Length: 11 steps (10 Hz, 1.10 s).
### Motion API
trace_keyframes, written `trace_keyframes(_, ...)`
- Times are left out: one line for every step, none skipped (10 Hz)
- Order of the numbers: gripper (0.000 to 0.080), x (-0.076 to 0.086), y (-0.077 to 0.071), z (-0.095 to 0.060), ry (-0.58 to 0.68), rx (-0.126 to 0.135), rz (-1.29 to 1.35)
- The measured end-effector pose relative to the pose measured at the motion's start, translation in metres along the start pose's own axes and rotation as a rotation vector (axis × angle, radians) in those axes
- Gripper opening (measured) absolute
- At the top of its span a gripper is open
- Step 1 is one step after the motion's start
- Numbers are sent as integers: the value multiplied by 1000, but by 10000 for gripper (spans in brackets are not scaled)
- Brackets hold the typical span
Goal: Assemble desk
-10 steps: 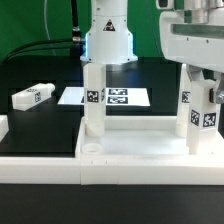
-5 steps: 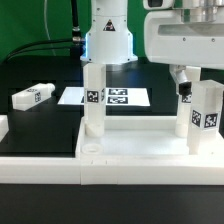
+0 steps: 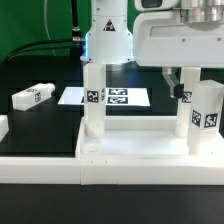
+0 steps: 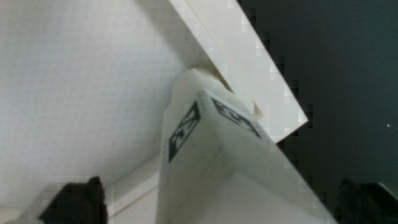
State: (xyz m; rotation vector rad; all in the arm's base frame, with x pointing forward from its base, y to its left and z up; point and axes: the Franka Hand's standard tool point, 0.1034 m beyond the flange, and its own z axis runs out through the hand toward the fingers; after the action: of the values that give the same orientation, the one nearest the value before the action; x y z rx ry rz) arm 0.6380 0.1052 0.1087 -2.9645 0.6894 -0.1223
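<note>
gripper [image 3: 178,80] fingers apart, leg [image 4: 222,150] between them, unclamped; risk: off-centre closing tilts leg in tabletop [image 3: 130,155] socket.

The pincer [image 3: 179,84] is near the exterior view's right edge.

- A white square leg [image 4: 222,150] is seen end-on, its corner edge pointing toward the camera, with black-and-white tags on two of its faces.
- The tabletop [image 4: 80,90] is seen as a broad white surface behind the leg, with its raised rim [image 4: 228,45] running diagonally.
- A dark surface [image 4: 338,70] is shown beyond the rim.
- Two dark fingertips [image 4: 75,198] are seen at the frame's edge, one on either side of the leg and apart from it.
</note>
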Motion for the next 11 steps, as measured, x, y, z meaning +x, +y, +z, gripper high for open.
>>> trace_keyframes(649,1,0,-1,2,-7,-109)
trace_keyframes(649,1,0,-1,3,-6,-181)
trace_keyframes(649,1,-1,-1,3,-7,-306)
trace_keyframes(649,1,-1,-1,4,-11,-388)
trace_keyframes(649,0,-3,-1,6,-13,-439)
trace_keyframes(649,-2,-5,-1,5,-22,-541)
trace_keyframes(649,-3,-6,0,4,-24,-591)
trace_keyframes(649,-4,-7,0,4,-37,-709)
trace_keyframes(649,-3,-6,0,4,-40,-748)
trace_keyframes(627,-2,-5,0,3,-40,-757)
trace_keyframes(627,-2,-4,0,3,-40,-750)
